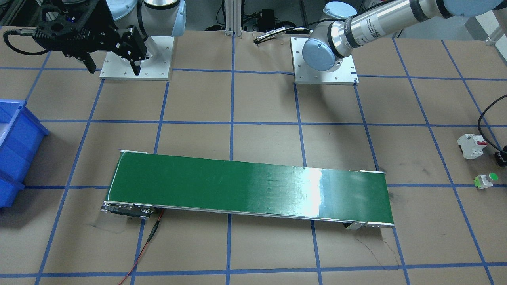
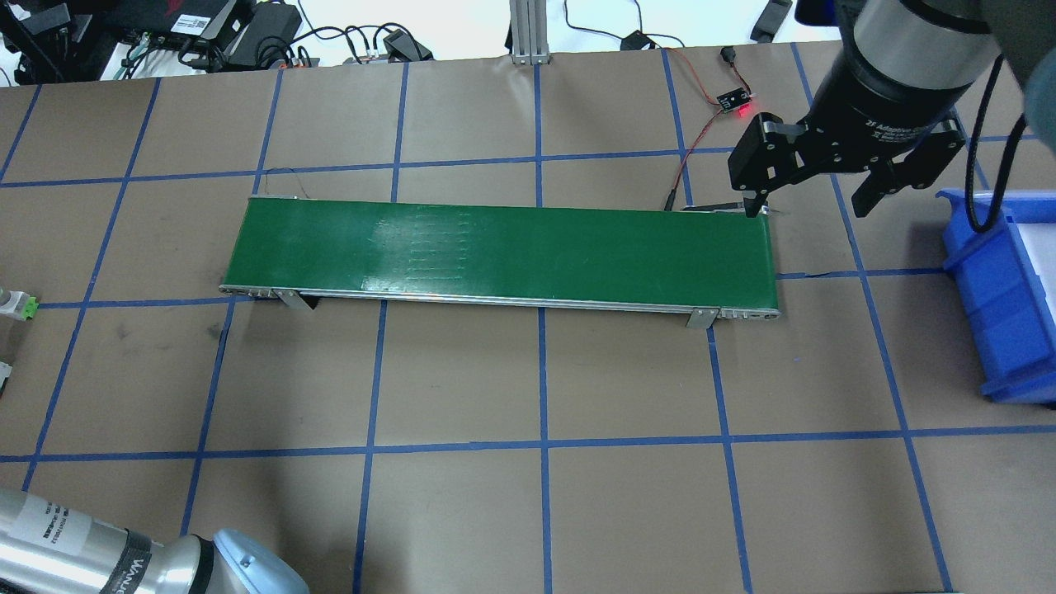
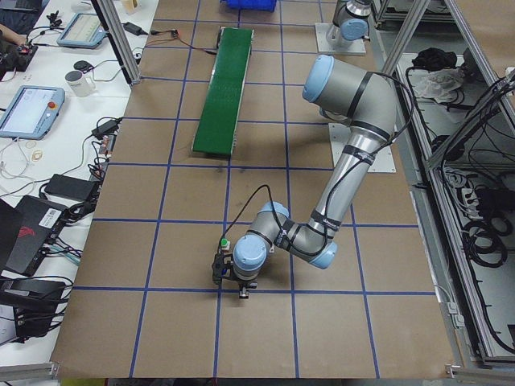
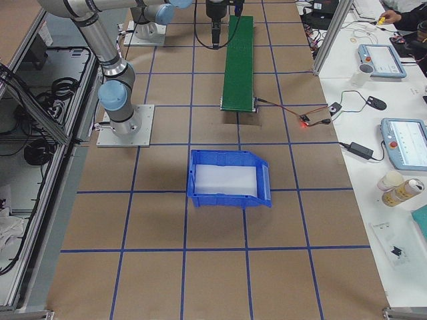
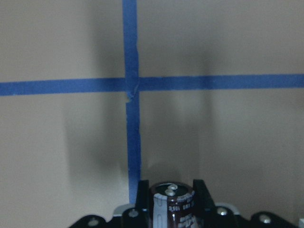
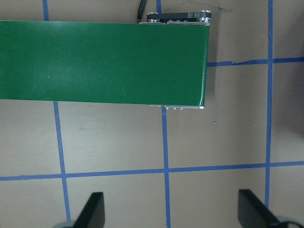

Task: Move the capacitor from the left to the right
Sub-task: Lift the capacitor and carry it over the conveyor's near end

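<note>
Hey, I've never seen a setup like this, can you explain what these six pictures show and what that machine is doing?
Two silver robot arms stand at a brown table gridded with blue tape. Four pictures come from fixed cameras: front, overhead, each table end; two from wrist cameras. On the table: a long green conveyor belt, a blue plastic bin, a white boxy breaker with red switch, a white push button with green cap. The jaws of the left arm grip a small dark cylindrical capacitor; the jaws of the right arm hang open near the belt's end.

A green conveyor [image 1: 249,190] lies between blue bin [image 1: 27,138] and breaker [image 1: 471,145]
</note>
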Robot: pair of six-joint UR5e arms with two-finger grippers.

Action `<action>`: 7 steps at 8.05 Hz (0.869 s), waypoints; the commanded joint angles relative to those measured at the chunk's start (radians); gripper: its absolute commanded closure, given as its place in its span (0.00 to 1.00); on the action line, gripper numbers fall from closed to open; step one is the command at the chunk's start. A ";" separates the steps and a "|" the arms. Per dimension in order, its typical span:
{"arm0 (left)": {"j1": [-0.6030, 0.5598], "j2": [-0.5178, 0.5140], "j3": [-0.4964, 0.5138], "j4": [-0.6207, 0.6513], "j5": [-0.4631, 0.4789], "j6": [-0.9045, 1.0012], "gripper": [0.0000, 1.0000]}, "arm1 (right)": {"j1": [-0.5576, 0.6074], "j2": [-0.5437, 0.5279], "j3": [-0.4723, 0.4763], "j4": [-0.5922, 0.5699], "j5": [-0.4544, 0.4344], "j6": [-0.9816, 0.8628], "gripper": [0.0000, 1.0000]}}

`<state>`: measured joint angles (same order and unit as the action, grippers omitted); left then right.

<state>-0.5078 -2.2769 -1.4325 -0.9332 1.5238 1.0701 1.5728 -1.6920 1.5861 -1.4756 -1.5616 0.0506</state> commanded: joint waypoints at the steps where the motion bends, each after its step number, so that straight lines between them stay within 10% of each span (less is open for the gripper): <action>1: -0.001 0.051 0.003 -0.024 0.025 -0.002 1.00 | -0.001 0.000 0.000 0.001 0.000 0.000 0.00; 7: -0.269 0.382 0.058 -0.392 0.137 -0.289 1.00 | -0.001 0.000 0.000 0.000 0.000 0.000 0.00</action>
<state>-0.6169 -1.9803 -1.3827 -1.2198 1.5963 0.9546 1.5723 -1.6920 1.5861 -1.4748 -1.5616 0.0504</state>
